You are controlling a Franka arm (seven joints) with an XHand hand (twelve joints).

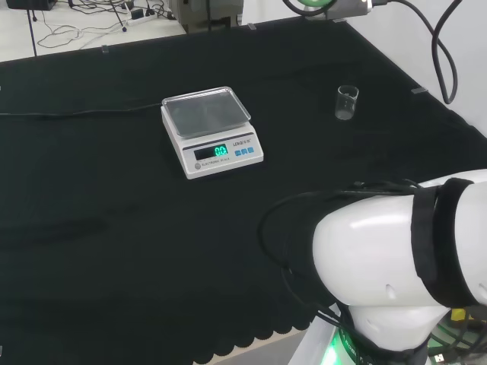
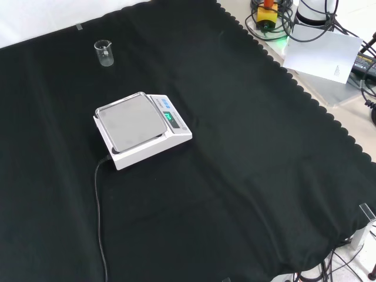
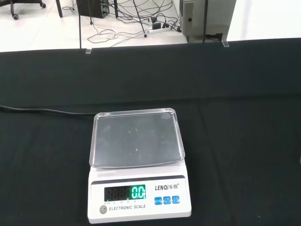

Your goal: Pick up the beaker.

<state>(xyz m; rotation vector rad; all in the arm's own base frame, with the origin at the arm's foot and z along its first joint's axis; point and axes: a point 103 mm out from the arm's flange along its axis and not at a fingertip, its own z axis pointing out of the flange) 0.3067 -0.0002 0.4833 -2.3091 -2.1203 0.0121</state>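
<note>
One small clear beaker (image 1: 347,102) upright, apparently empty, right of the scale (image 1: 211,131) in the head view, well apart. Probably light, slick, breakable; best wrapped around mid-wall. Robot hand's state: cannot tell.

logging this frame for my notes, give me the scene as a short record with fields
target: beaker, clear, upright, looks empty
beaker place: on the black cloth, apart from the scale, to its right in the head view
scale: white, pan bare, display lit, cable running off across the cloth
task state: beaker not yet picked up
</note>
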